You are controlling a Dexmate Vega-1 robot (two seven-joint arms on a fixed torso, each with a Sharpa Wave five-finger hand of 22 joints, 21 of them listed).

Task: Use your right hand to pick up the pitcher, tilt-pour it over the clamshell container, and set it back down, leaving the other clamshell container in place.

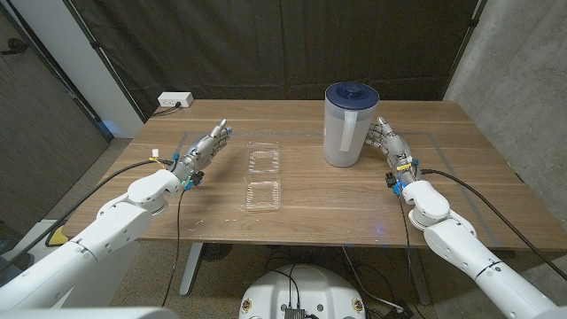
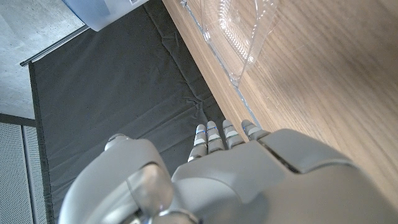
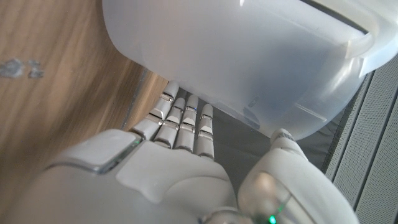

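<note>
While the translucent white plastic pitcher (image 1: 349,126) with its dark blue lid stands upright on the wooden table (image 1: 461,168), the right hand (image 1: 387,140) sits just beside it, fingers (image 3: 186,118) extended along its wall; whether it grips is unclear. Left of the pitcher lies a clear plastic clamshell container (image 1: 264,176), opened flat. Beyond it, the left hand (image 1: 205,147) waits with straight fingers, holding nothing.

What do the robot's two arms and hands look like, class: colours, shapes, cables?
Both arms are smooth, rounded white shells. The left hand and right hand are grey metallic with segmented fingers. A black cable runs along each forearm, and small coloured fittings sit at the wrists.
</note>
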